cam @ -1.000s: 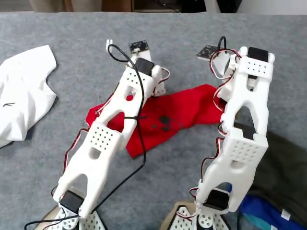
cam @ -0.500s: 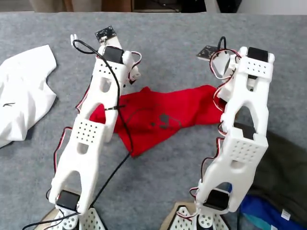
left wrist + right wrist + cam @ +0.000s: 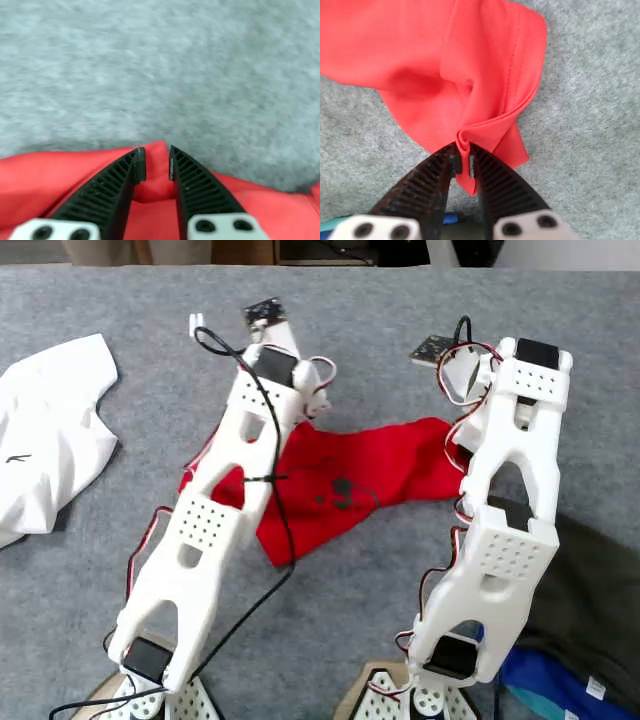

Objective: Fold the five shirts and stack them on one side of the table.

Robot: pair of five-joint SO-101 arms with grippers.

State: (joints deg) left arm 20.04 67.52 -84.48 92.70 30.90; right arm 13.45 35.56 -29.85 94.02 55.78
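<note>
Left jaws part open just over the red shirt's edge; right jaws clamp the red shirt [image 3: 372, 464]

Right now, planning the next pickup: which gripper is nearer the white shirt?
Left. The left gripper is just above the red shirt at its end toward the white shirt; the right gripper holds the opposite end.

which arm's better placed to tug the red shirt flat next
Left, probably: the left gripper is part open just over the red shirt's edge, bare table ahead; the right gripper only holds a bunched fold.
</note>
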